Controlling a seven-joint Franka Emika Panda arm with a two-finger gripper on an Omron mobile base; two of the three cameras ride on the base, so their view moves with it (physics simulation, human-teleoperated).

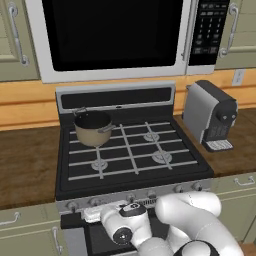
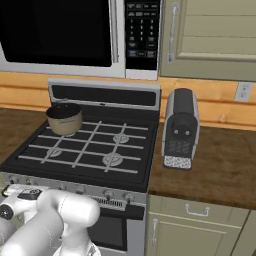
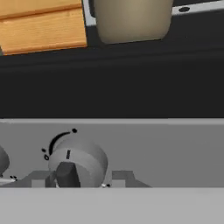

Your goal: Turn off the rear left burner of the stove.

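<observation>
The stove [image 1: 131, 172] is a wide black gas range with grid grates. A tan pot [image 1: 93, 127] stands on the rear left burner and hides it. My gripper [image 1: 95, 213] is low against the silver front strip [image 1: 150, 194], left of its middle. In the hand view a round grey knob [image 3: 81, 158] sits right in front of my gripper [image 3: 81, 180], with its mark pointing nearly straight up. The dark piece at the knob's lower left is its grip ridge. The jaws stand open, one finger on each side of the knob. The pot [image 3: 131, 19] shows at the top of that view.
A white-framed microwave [image 1: 120, 37] hangs above the stove. A silver and black coffee machine [image 1: 210, 116] stands on the wooden counter to the right. Another knob [image 3: 2, 161] peeks in at the left edge of the hand view. Green cabinet drawers flank the stove below the counter.
</observation>
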